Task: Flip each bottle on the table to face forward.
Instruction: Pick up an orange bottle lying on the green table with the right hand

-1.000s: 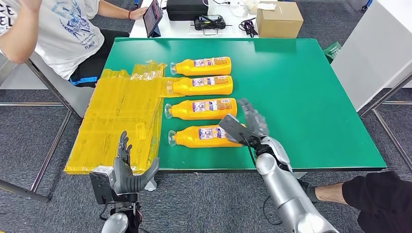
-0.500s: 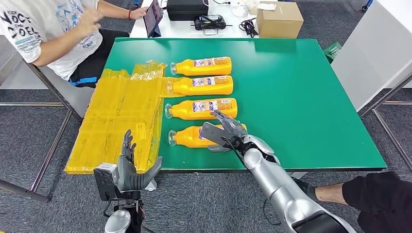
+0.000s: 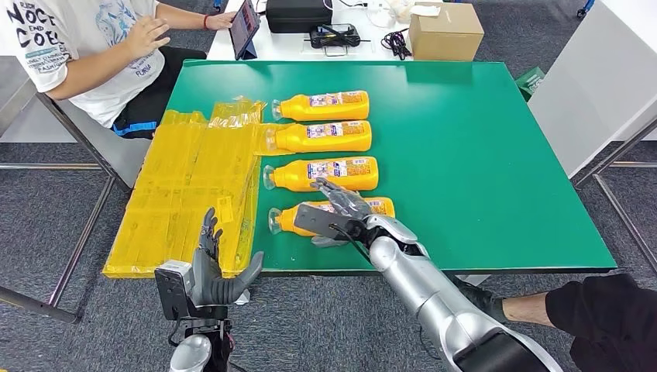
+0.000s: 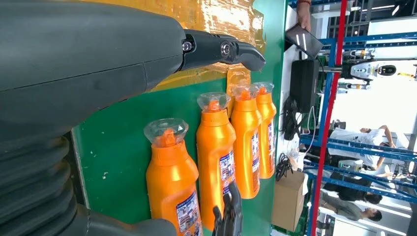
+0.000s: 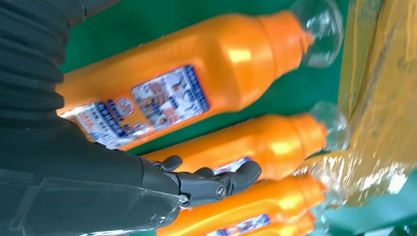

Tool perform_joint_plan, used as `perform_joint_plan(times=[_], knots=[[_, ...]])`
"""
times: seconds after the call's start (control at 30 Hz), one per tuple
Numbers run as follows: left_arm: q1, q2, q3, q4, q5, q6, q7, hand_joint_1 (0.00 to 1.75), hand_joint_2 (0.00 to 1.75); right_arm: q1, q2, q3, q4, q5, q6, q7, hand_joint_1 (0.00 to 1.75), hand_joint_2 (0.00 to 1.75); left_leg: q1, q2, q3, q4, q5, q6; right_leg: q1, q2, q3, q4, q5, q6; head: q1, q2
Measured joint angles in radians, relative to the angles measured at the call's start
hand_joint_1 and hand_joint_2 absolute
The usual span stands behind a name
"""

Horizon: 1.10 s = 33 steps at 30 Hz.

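Observation:
Four orange bottles lie side by side on the green table, clear caps pointing left. The nearest bottle has its label up, as do the second bottle, the third and the farthest. My right hand lies over the nearest bottle's middle, fingers spread on its far side, thumb on its near side. The right wrist view shows that nearest bottle beside my extended fingers. My left hand hovers open at the table's front edge, left of the bottles.
Crumpled yellow plastic wrap covers the table's left end and hangs over it. A person sits at the far left by a tablet. A cardboard box stands on the white table behind. Someone's leg is at lower right.
My right hand has swung left and come down across the nearest bottle's middle. My left hand has barely moved. The seated person has lowered an arm.

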Motion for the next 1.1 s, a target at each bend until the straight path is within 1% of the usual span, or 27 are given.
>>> perform_joint_plan(times=[0.13,0.3,0.53,0.8,1.1], knots=[[0.000,0.000,0.004,0.003,0.001,0.000,0.000,0.00,1.75,-0.015,-0.008,0.053,0.010,0.002,0.011,0.022,0.00,1.75,0.000,0.000,0.000,0.000,0.000,0.000,0.000,0.000,0.000,0.000,0.000,0.000,0.000,0.000],[0.000,0.000,0.006,0.004,0.003,0.000,0.000,0.00,1.75,-0.027,-0.025,0.114,0.039,0.019,0.003,0.055,0.00,1.75,0.000,0.000,0.000,0.000,0.000,0.000,0.000,0.000,0.000,0.000,0.000,0.000,0.000,0.000],[0.000,0.000,0.006,0.008,0.005,0.000,0.005,0.00,1.75,-0.045,-0.042,0.166,0.086,0.035,-0.014,0.085,0.00,1.75,0.000,0.000,0.000,0.000,0.000,0.000,0.000,0.000,0.000,0.000,0.000,0.000,0.000,0.000],[0.000,0.000,0.007,0.011,0.007,0.008,0.014,0.00,1.75,-0.067,-0.061,0.205,0.132,0.078,-0.040,0.127,0.00,1.75,0.000,0.000,0.000,0.000,0.000,0.000,0.000,0.000,0.000,0.000,0.000,0.000,0.000,0.000],[0.001,0.000,0.014,0.011,0.007,0.012,0.017,0.00,1.75,-0.070,-0.076,0.210,0.145,0.101,-0.063,0.154,0.00,1.75,0.000,0.000,0.000,0.000,0.000,0.000,0.000,0.000,0.000,0.000,0.000,0.000,0.000,0.000]])
